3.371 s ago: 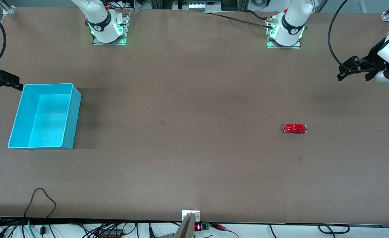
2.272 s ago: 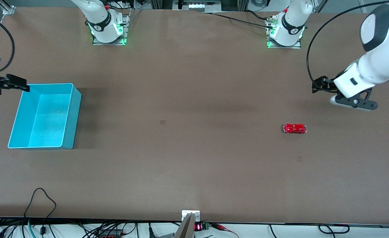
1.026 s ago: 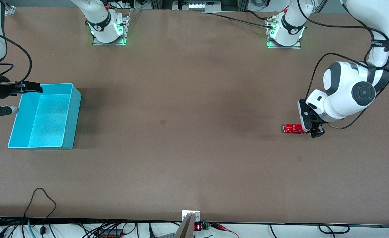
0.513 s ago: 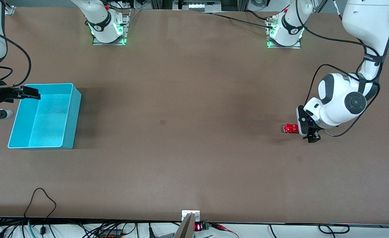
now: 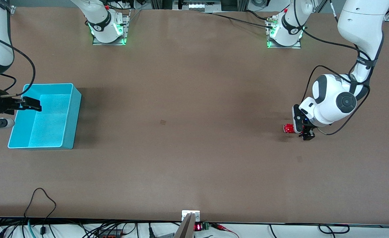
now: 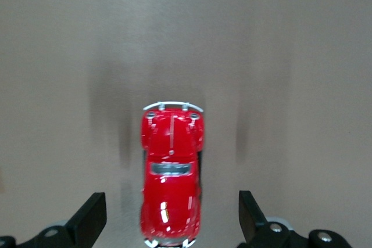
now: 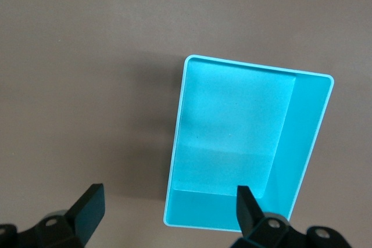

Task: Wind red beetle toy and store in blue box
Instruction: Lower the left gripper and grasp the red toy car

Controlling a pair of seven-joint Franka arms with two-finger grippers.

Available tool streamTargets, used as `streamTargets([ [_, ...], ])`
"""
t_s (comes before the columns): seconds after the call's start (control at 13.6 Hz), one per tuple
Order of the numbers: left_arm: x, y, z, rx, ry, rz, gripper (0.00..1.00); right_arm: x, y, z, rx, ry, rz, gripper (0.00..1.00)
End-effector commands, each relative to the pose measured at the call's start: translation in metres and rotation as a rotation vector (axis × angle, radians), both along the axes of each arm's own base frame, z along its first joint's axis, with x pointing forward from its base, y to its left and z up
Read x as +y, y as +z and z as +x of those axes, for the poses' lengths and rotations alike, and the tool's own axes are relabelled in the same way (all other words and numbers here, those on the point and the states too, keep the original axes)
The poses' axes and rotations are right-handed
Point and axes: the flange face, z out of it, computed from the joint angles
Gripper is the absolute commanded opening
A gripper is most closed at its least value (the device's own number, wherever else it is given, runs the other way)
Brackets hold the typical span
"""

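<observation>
The red beetle toy (image 5: 288, 128) stands on the table toward the left arm's end, mostly covered by the left hand in the front view. My left gripper (image 5: 301, 129) is low over it and open. In the left wrist view the toy (image 6: 171, 172) lies lengthwise between the two fingers (image 6: 88, 219), with gaps on both sides; the left gripper (image 6: 170, 227) straddles its rear. The blue box (image 5: 76, 112) sits empty toward the right arm's end. My right gripper (image 5: 35, 105) hangs open and empty over the box's rim; the right wrist view shows the box (image 7: 232, 120) below the right gripper (image 7: 167, 212).
The brown table (image 5: 181, 99) carries nothing else. The arm bases (image 5: 108, 29) stand along the edge farthest from the front camera. Cables and a small device (image 5: 191, 224) hang at the edge nearest to it.
My left arm swung in from the table's end and came down round the toy. My right gripper moved over the box's rim, toward the front camera. The toy and the box have not moved.
</observation>
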Motion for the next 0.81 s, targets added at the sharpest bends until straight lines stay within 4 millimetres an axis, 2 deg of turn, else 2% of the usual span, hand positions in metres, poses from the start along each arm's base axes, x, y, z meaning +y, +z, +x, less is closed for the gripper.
streamTargets([
  [0.0,0.001,-0.001,-0.013,-0.006,-0.029,0.009,1.00,0.003,-0.011,-0.017,-0.009,-0.013,0.008,1.00],
  [0.15,0.000,-0.001,-0.014,-0.008,-0.035,0.009,1.00,0.003,-0.025,-0.042,-0.044,-0.009,0.008,1.00],
  [0.22,0.000,-0.001,-0.012,-0.029,-0.054,0.009,0.97,0.004,-0.030,-0.055,-0.058,-0.007,0.009,1.00],
  [0.37,0.000,-0.001,-0.011,-0.060,-0.094,0.009,0.82,0.005,-0.040,-0.069,-0.061,-0.006,0.010,1.00],
  [0.44,0.000,-0.001,-0.011,-0.060,-0.094,0.009,0.67,0.004,-0.042,-0.072,-0.061,-0.007,0.010,1.00],
  [0.73,0.000,-0.001,-0.011,-0.060,-0.093,0.008,0.54,0.004,-0.043,-0.071,-0.062,-0.017,0.026,1.00],
])
